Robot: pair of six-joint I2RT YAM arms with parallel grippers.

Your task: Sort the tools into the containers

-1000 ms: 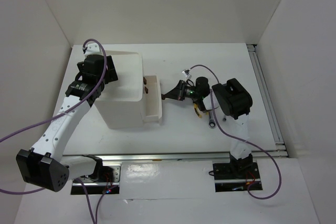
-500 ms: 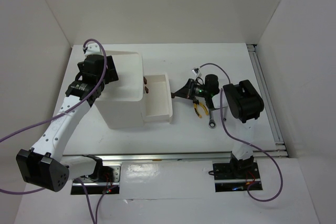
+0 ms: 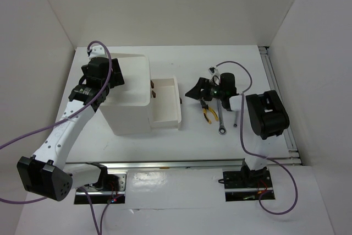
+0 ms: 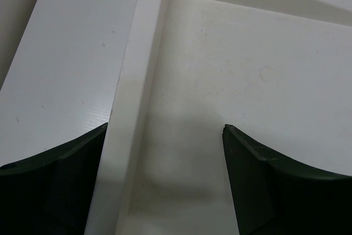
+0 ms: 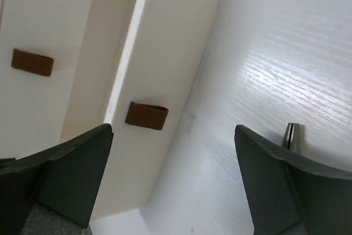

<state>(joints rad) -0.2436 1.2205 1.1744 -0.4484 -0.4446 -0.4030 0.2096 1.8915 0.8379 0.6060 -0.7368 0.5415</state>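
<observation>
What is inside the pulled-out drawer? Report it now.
The drawer shows only a bare white floor with nothing lying in it. Any part of it within the box unit is covered and cannot be seen.

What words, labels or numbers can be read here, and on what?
None can be read.
The white box, its open drawer and brown handle are plain.
The pliers and wrench show no legible marking.
A small white tag on the right arm is too small to read.
</observation>
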